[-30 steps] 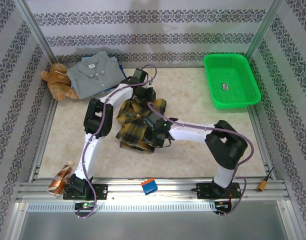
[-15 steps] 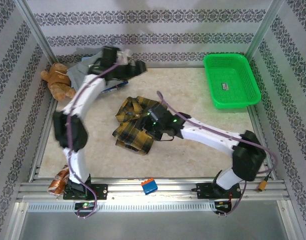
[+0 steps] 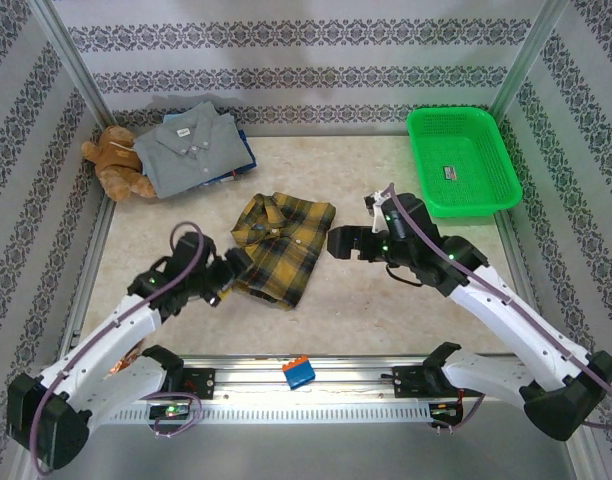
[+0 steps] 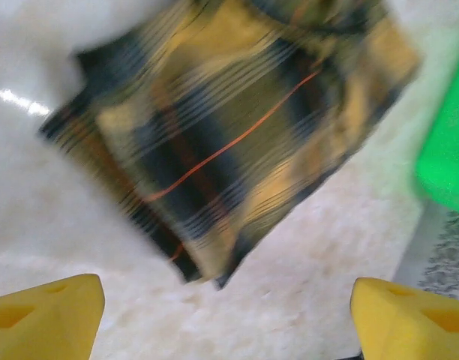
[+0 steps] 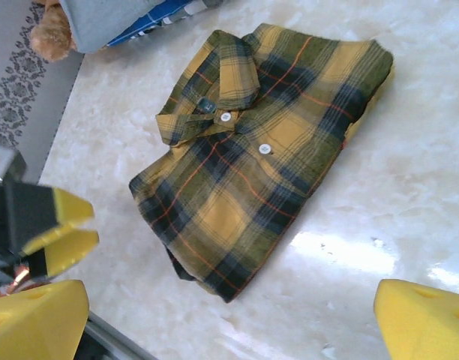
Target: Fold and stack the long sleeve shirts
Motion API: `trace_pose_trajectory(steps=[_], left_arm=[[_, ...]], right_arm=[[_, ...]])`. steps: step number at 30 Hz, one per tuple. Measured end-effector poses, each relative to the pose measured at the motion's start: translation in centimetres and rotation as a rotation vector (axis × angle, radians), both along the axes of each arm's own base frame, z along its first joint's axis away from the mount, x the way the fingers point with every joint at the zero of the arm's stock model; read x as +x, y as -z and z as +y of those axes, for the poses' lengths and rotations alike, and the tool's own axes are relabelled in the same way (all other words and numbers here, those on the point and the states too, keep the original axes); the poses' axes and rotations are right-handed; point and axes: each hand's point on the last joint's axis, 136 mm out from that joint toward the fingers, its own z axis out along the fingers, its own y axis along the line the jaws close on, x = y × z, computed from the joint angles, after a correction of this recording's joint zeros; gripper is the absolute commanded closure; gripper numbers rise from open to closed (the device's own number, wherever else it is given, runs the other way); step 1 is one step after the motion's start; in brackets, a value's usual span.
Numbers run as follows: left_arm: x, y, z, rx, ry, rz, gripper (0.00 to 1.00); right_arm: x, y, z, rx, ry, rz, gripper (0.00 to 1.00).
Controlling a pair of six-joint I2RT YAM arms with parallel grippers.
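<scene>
Nearest me, at 6 o'clock, a small blue block (image 3: 298, 372) sits on the front rail, clear of everything. Further in, the left gripper (image 3: 233, 268) hangs at the plaid shirt's 8 o'clock and the right gripper (image 3: 336, 243) at its 3 o'clock. Both have their jaws spread wide and nothing in them.

The plaid shirt (image 3: 283, 248) lies folded mid-worktop with its collar toward the back. Past it, at 11 o'clock, the grey shirt (image 3: 191, 145) sits folded on the blue shirt (image 5: 156, 21).

My guess is the plaid one goes onto that pile next, and that's the risky bit. Pinch it by one edge and the fold will probably flop open on the lift. A low carry could also drag the grey one off square.

The pile's corner is tight too, with the bear (image 3: 114, 165) touching it at 9 o'clock and the back wall just behind. There's loads of bare worktop (image 3: 386, 310) from 3 to 5 o'clock, and the basket (image 3: 418, 165) at 2 o'clock is well out of the way.
</scene>
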Motion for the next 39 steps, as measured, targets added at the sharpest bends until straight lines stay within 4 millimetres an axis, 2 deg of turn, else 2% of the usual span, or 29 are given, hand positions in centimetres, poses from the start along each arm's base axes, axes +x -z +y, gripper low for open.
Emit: trace_pose_trajectory(steps=[3,5,8,15,25,28,31,35,36,39], left_arm=[[-0.9,2.4,-1.3,0.008,-0.027,0.046,0.17],[-0.6,4.2,-2.3,0.013,-0.058,0.071,0.18],[0.2,6.6,-3.1,0.032,-0.111,0.102,0.20],[2.9,9.3,-4.1,0.051,-0.207,0.107,0.25],[3.4,10.1,-4.1,0.157,-0.188,0.193,0.39],[4.0,10.4,-4.5,0.192,-0.142,0.266,0.47],[6.3,10.1,-5.7,0.188,-0.094,0.291,0.56],[12.0,9.3,-8.0,0.165,-0.039,0.170,0.74],[12.6,9.0,-8.2,0.170,-0.028,0.156,0.79],[14.1,8.0,-8.4,0.207,0.030,0.120,0.86]], right_arm=[[-0.3,1.0,-0.2,-0.024,-0.032,0.001,0.02],[-0.8,1.8,-0.1,-0.038,-0.059,0.017,0.02],[-1.2,1.9,-0.1,-0.044,-0.083,0.016,0.02],[-2.5,1.0,-0.8,-0.013,-0.098,-0.026,0.02],[-3.5,1.4,-2.0,0.007,-0.082,-0.035,0.02],[-3.8,1.6,-2.1,0.012,-0.086,-0.031,0.02],[-4.1,1.8,-2.1,0.019,-0.093,-0.026,0.02],[-4.6,1.7,-2.2,0.035,-0.102,-0.027,0.02],[-4.7,1.7,-2.2,0.040,-0.105,-0.030,0.02],[-5.0,1.5,-2.5,0.052,-0.099,-0.038,0.02]])
